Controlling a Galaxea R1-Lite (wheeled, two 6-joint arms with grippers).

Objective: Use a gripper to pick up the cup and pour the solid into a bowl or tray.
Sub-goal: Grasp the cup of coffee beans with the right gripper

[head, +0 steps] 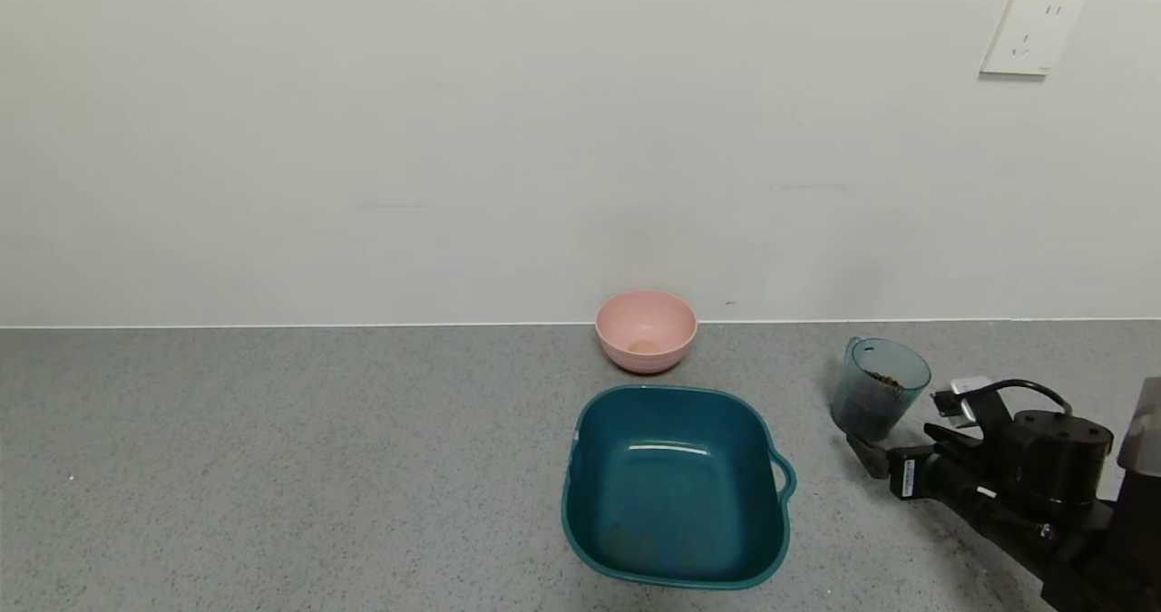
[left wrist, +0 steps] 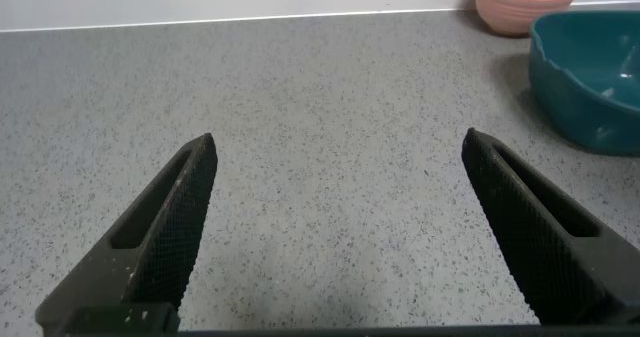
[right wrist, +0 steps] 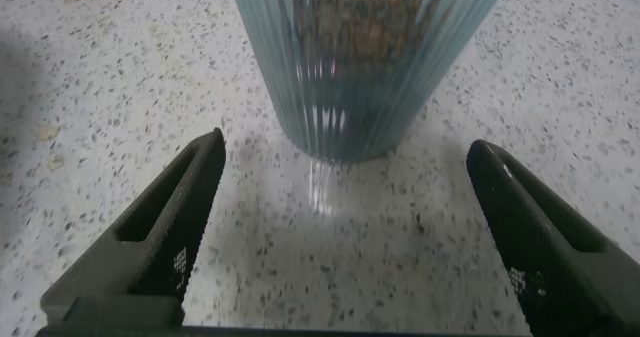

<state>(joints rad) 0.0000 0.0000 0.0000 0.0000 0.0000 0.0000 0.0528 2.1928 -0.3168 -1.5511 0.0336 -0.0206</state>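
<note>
Nearest, low at right: right gripper (head: 869,449), fingers (right wrist: 165,232) spread wide, holding nothing, aimed at cup.
Just beyond fingertips: cup (head: 878,389), upright on counter (head: 272,467), ribbed base (right wrist: 350,117) centred ahead of the open jaws but not yet between them, no contact visible.
Inside cup: solid (head: 885,379), dark reddish-brown pieces, none spilled.
Left of cup, apart from it: teal basin (head: 580,467), loop handle toward cup; no pieces seen inside.
Beyond basin, against wall: pink bowl (head: 646,329); not the target.
Off to left, unseen from head view: left gripper (left wrist: 335,192), fingers wide, over bare counter; idle.
Step in hand, by judgement: approach to grasp, pick-up not yet begun.
Next move calls for: advance until both fingers flank cup wall, close gently on ribbed plastic, lift level, carry over basin, tip.
Risk: nudging light cup over.
</note>
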